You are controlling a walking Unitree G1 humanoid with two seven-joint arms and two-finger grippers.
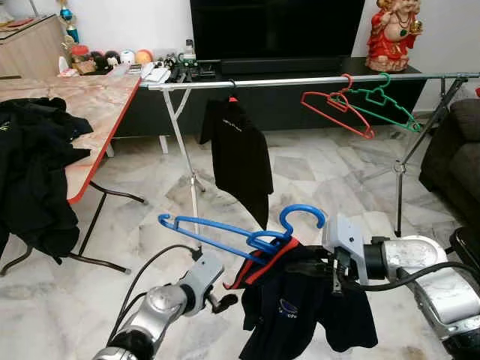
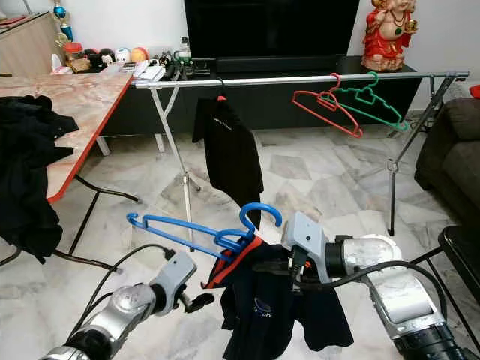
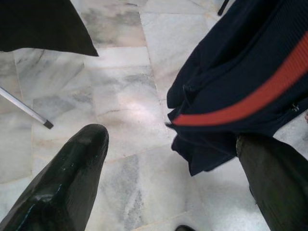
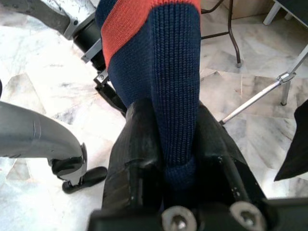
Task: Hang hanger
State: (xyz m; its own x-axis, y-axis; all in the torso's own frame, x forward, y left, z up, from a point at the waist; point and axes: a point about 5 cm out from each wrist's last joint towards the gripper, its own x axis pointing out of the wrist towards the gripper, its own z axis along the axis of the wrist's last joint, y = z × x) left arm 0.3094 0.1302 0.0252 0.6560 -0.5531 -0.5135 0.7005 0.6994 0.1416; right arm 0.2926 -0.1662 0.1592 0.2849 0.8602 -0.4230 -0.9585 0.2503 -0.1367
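A blue hanger (image 1: pixel 240 236) carries a navy shirt (image 1: pixel 300 307) with a red stripe, low in front of me. My right gripper (image 4: pixel 174 115) is shut on the shirt's knit fabric just under the hanger's hook (image 1: pixel 304 214). My left gripper (image 1: pixel 221 300) is open beside the shirt's lower left edge, holding nothing; marble floor shows between its fingers (image 3: pixel 67 183). Farther off, the metal clothes rail (image 1: pixel 300 81) runs across the room. A black shirt (image 1: pixel 240 157), a red hanger (image 1: pixel 337 109) and a green hanger (image 1: pixel 382 105) hang on it.
A folding table (image 1: pixel 90 105) with a pile of black clothes (image 1: pixel 34 172) stands on the left. A dark sofa (image 1: pixel 457 157) is on the right. Behind the rail is a low TV cabinet (image 1: pixel 270 105). The rail's legs (image 1: pixel 187 165) stand on the marble floor.
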